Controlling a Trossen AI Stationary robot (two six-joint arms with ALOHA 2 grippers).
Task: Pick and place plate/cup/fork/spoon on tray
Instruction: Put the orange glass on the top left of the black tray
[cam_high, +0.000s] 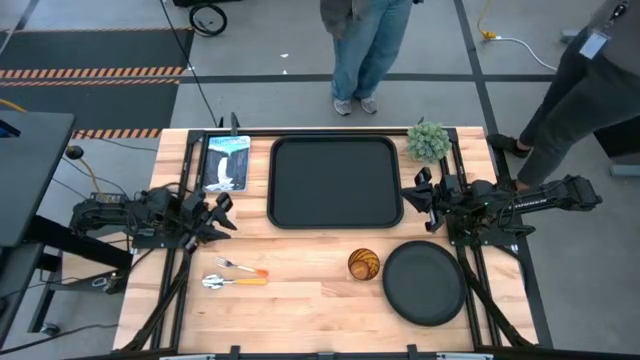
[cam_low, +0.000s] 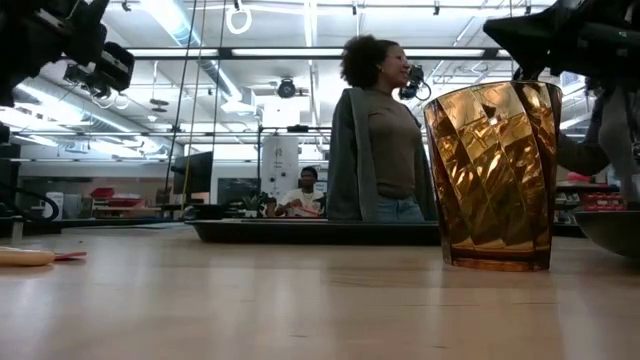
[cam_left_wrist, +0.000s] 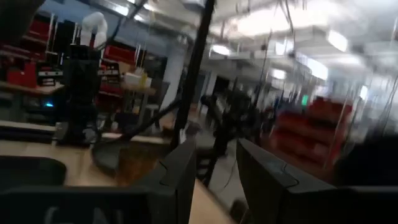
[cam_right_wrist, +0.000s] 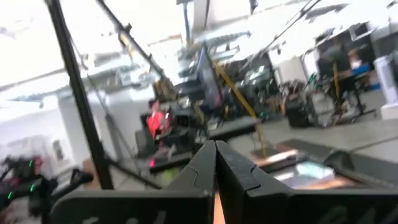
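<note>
Zero items on tray (cam_high: 336, 212): plate (cam_high: 424, 283), cup (cam_high: 364, 264), fork (cam_high: 242, 267), spoon (cam_high: 232, 282) on worktop (cam_high: 300, 310); left claw (cam_high: 222, 214) open, right claw (cam_high: 418, 203) closed, empty.

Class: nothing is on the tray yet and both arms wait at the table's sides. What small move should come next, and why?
Probably the right gripper, its fingers closed and empty, should open and swing toward the plate, which lies just in front of it on the table. The tray is bare, and the left gripper sits nearer the fork.
</note>
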